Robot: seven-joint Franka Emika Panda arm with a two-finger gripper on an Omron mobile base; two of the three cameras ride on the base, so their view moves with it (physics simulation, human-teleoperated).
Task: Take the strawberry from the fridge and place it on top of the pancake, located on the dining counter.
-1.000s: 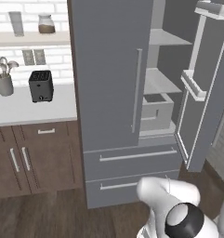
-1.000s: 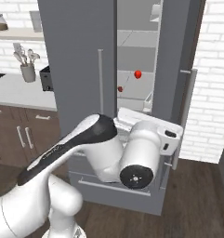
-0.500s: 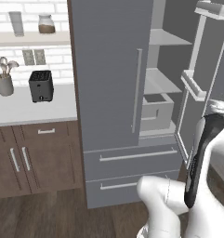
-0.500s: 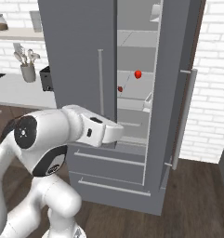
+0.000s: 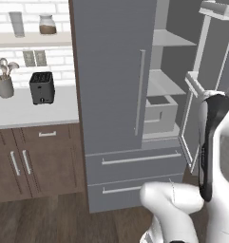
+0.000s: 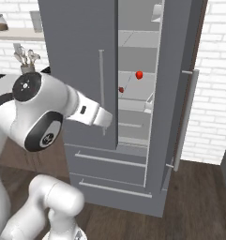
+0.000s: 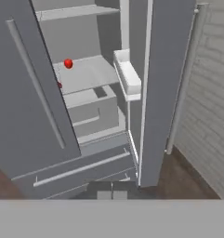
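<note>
On the fridge's middle shelf sits the strawberry, right door open. My claw's state I cannot tell. Step in hand: approach. Next I must reach through the gap, claw parted, toward the fruit.

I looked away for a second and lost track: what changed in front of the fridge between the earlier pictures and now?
Only the arm moved: it swung from in front of the drawers, across the left door, up to the left side of the right base view. Nothing was taken hold of or let go. The strawberry stayed on its shelf, the fridge kept its right door open, and the toaster stayed put.
</note>
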